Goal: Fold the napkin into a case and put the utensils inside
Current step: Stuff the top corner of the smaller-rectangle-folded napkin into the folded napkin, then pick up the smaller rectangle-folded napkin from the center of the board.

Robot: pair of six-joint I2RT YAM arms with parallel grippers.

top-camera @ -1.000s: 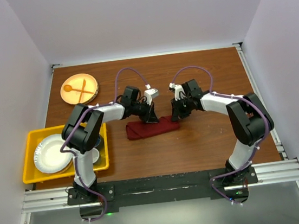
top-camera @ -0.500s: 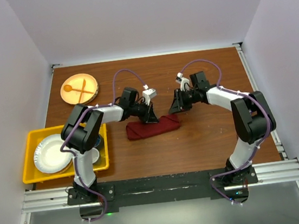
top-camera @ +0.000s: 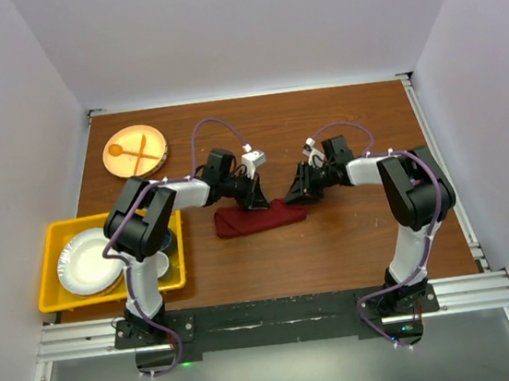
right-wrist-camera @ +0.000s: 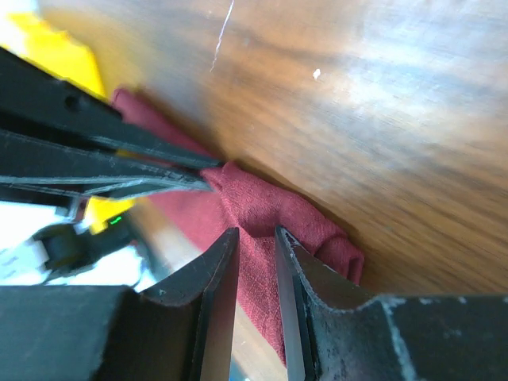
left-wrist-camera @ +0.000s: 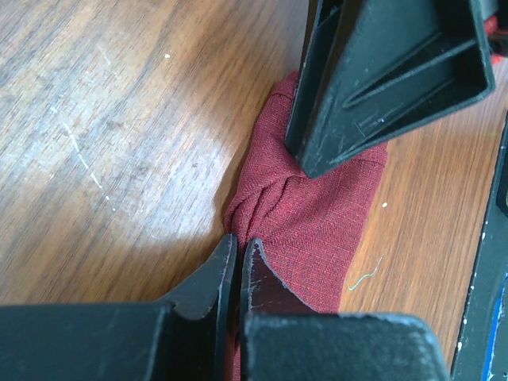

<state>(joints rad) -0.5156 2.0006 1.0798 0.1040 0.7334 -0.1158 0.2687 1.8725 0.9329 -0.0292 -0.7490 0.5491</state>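
Wood table [top-camera: 353, 234], folded maroon napkin [top-camera: 260, 218], left jaws pinching it

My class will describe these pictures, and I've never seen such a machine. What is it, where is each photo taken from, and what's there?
Two robot arms stand at a wooden table. One picture looks down from above; the other two come from wrist cameras. A folded maroon napkin lies in the middle. The left tool is shut, pinching its edge; the right tool is slightly open over it. An orange plate and a yellow bin sit at the left.
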